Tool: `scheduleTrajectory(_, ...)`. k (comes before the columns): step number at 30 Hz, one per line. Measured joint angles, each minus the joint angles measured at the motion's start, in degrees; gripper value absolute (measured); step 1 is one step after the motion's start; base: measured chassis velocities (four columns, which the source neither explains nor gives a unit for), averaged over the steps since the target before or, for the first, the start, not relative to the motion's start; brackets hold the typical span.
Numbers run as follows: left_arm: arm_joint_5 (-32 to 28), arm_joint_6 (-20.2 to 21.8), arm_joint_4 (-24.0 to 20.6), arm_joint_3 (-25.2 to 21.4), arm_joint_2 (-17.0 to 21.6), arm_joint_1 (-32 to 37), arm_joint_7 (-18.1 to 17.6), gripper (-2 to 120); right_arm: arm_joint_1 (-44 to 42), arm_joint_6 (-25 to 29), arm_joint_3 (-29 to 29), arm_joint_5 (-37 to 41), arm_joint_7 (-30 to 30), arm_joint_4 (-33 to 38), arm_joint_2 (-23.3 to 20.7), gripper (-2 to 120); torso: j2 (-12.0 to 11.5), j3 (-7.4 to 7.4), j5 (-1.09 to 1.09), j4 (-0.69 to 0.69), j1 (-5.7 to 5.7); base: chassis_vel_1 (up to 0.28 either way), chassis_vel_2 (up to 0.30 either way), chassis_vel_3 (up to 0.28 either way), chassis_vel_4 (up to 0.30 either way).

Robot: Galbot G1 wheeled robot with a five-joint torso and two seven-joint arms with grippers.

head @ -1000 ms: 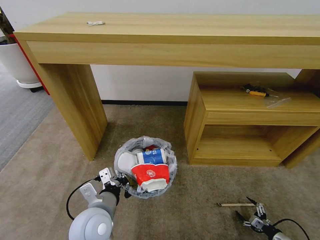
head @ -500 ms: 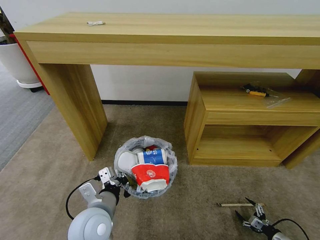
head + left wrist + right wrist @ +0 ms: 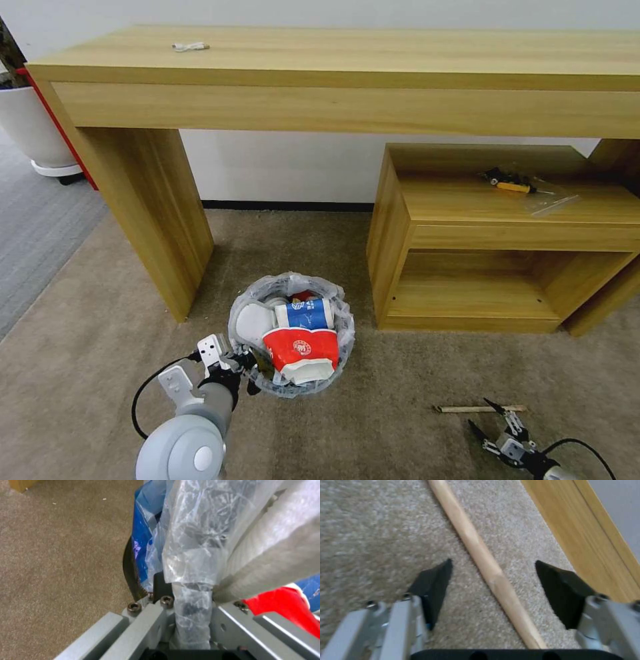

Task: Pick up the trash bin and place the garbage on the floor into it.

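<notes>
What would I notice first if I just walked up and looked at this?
Probably the trash bin on the floor, stuffed with bright red and blue paper cups, standing between the wooden desk and the low shelf. The left gripper is clamped on its bag-lined rim. To the right, the open right gripper hangs over a wooden stick.

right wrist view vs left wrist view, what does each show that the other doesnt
Right wrist view alone: the wooden stick lying on the carpet between the open fingers of the right pincer, not yet gripped, with a wooden furniture edge alongside.

Left wrist view alone: the left pincer shut on the bag-lined rim of the trash bin, with a red paper cup and blue packaging inside.

Both: the beige carpet and each arm's own grey pincer hardware.
</notes>
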Motion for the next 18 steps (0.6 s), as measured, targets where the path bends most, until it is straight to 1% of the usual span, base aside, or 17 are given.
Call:
scheduleTrajectory(1,0.0,0.0,-0.06,0.01,0.0,0.09,0.0,0,0.02,0.0,-0.09,0.06,-0.06,-0.03,0.08,58,0.0,0.0,0.04,0.01,0.0,0.0,0.0,0.0,0.0)
scheduleTrajectory(2,0.0,0.0,-0.06,0.01,0.0,0.09,0.0,0,0.02,0.0,-0.09,0.06,-0.06,-0.03,0.08,58,0.0,0.0,0.04,0.01,0.0,0.0,0.0,0.0,0.0)
scheduleTrajectory(3,0.0,0.0,-0.06,0.01,0.0,0.12,0.0,0,0.12,-0.01,-0.12,0.08,-0.09,-0.17,0.15,54,0.0,0.0,0.06,0.06,0.0,0.0,0.0,0.0,0.0)
scheduleTrajectory(5,0.02,-0.01,-0.12,-0.02,0.0,0.21,0.0,0,0.12,-0.01,-0.14,0.08,-0.14,-0.24,0.2,46,0.0,0.01,0.06,0.06,0.0,0.0,0.0,0.0,0.0)
scheduleTrajectory(7,0.03,-0.01,-0.14,-0.02,0.0,0.23,0.0,0,0.15,-0.02,-0.13,0.08,-0.14,-0.24,0.2,45,0.0,0.0,0.06,0.07,-0.01,0.0,0.0,0.0,0.0)
scheduleTrajectory(10,0.1,-0.04,-0.14,0.05,0.0,0.26,0.0,0,0.18,-0.05,-0.08,0.06,-0.18,-0.25,0.19,43,0.0,0.0,0.05,0.04,0.0,0.0,0.0,0.0,0.0)
scheduleTrajectory(15,0.24,-0.23,-0.09,0.21,0.0,0.3,0.0,0,0.19,-0.12,0.11,0.07,-0.16,-0.4,-0.02,43,0.0,0.0,0.03,0.05,0.0,0.0,0.0,0.0,0.0)
scheduleTrajectory(18,0.27,-0.26,-0.16,0.23,0.0,0.48,0.0,0,0.21,-0.17,0.2,0.09,-0.11,-0.64,-0.09,41,-0.01,0.0,0.01,0.04,0.0,0.0,0.0,0.0,0.0)
